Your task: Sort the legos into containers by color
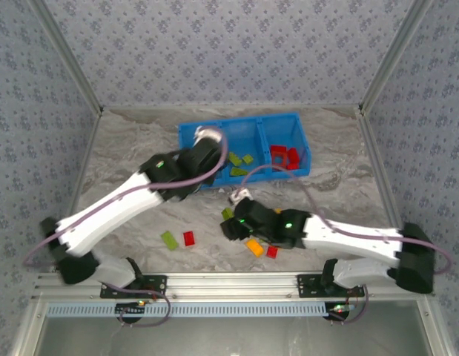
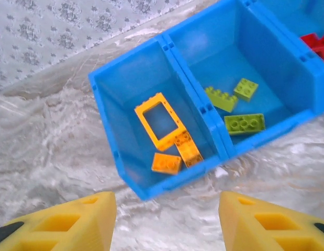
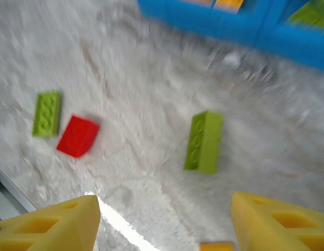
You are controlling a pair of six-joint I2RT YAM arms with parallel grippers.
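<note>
Bin [image 2: 110, 112] part full — orange legos [image 2: 166, 163] in left box, green legos [image 2: 244, 123] mid, red legos [image 1: 283, 156] right. I count abt six loose on the table [image 1: 133, 159], e.g. green brick [image 3: 203, 141], red brick [image 3: 77, 136]. L gripper [image 2: 167, 219] up by bin, R gripper [image 3: 164, 225] over table — both spread apart, empty.

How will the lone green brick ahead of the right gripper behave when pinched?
The green brick looks like rigid plastic, so it probably will not bend. Its flat sides should suit the open right gripper. Being boxy, it likely slides rather than rolls if pushed.
</note>
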